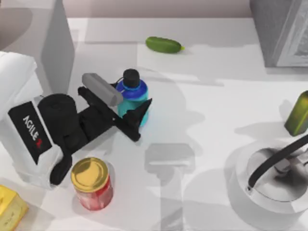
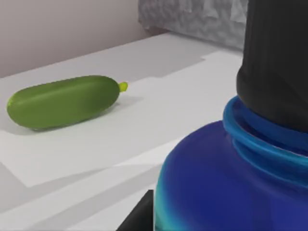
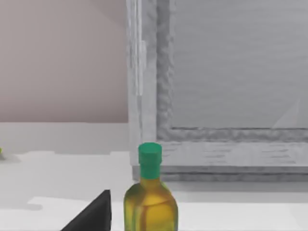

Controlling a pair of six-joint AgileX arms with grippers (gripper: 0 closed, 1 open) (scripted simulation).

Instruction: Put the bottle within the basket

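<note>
Fingers of our left gripper (image 1: pixel 129 111) straddle the turquoise bottle (image 1: pixel 133 98), apparently not yet clamped — we should squeeze its body squarely, staying below the cap.

The bottle (image 1: pixel 133 98) stands upright on the table (image 1: pixel 207 110), left of centre, between the fingers of the left gripper (image 1: pixel 130 107). A cucumber (image 1: pixel 164 44) lies farther back, a jar (image 1: pixel 92 183) nearer and to the left. At the right edge stands another bottle (image 1: pixel 298 114), with the right arm (image 1: pixel 274 161) nearer
</note>
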